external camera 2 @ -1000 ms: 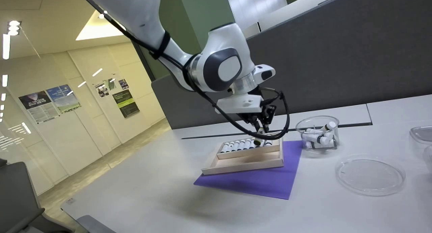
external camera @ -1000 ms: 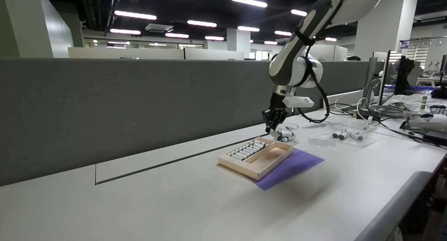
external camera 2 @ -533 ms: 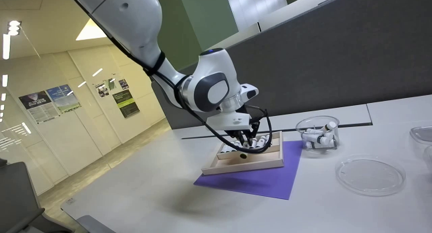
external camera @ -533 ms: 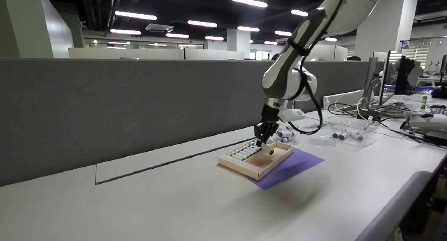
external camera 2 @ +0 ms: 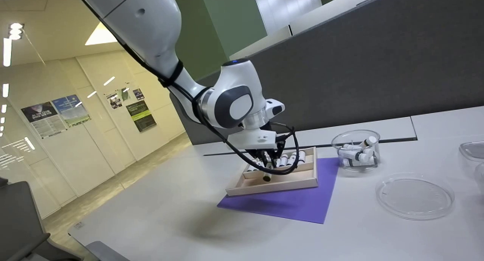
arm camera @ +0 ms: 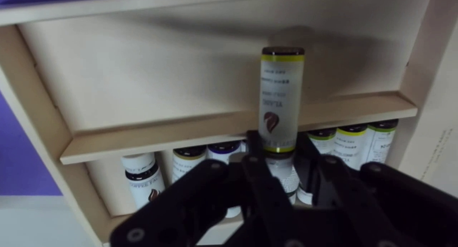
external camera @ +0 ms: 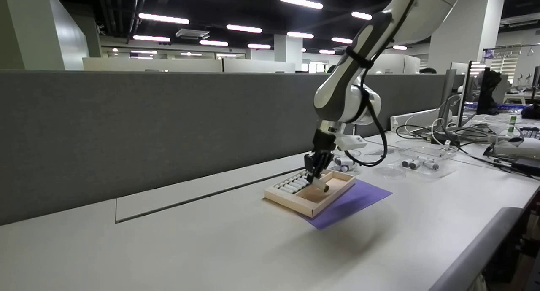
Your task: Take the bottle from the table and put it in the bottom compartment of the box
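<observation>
My gripper (arm camera: 277, 141) is shut on a small bottle (arm camera: 281, 100) with a white label and yellow bands. The bottle's dark base points away from the fingers. It also shows in both exterior views (external camera: 322, 185) (external camera 2: 267, 175), tilted, at the light-wood box (external camera: 291, 200) on the table (external camera: 202, 249). In the wrist view the bottle is above the slat (arm camera: 154, 143) and reaches over the bare compartment; its shadow falls on that floor. Several bottles (arm camera: 145, 186) lie in the compartment beneath the fingers, partly hidden by them. Contact between held bottle and box cannot be told.
The box lies partly on a purple mat (external camera 2: 298, 212). A clear beaker (external camera 2: 337, 140) with several bottles (external camera 2: 359, 156) and a clear lid (external camera 2: 414, 196) stand beside it. More bottles (external camera: 415, 163), cables (external camera: 460, 141) and a grey partition (external camera: 168, 126) are around.
My gripper has carried the bottle from over the far end of the box further across it, moving left and down in both exterior views. In the last half second it shifted only slightly further left and down.
</observation>
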`<state>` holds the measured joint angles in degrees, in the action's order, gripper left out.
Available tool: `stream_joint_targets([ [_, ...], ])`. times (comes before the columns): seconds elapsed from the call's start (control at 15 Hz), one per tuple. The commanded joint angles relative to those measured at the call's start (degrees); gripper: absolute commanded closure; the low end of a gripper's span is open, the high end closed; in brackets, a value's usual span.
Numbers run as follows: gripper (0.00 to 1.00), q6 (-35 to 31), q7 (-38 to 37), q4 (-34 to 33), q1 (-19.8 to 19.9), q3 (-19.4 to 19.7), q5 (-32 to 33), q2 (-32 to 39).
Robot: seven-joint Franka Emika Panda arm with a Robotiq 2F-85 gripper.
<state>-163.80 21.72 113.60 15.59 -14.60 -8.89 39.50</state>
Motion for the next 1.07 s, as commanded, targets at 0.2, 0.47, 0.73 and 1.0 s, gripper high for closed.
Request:
stream_joint_targets([
  [0.2, 0.95, 6.06, -1.23, 0.1, -0.92, 0.57, 0.14, -0.41],
  [0.47, 0.75, 7.84, -1.49, -0.09, -1.52, 1.14, 0.0, -0.61],
  [0.73, 0.43, 10.07, -1.57, -0.22, -1.69, 1.37, -0.44, -1.42],
  [1.0, 0.88, 9.89, -1.37, 0.32, -1.9, 1.51, -0.67, -1.91],
])
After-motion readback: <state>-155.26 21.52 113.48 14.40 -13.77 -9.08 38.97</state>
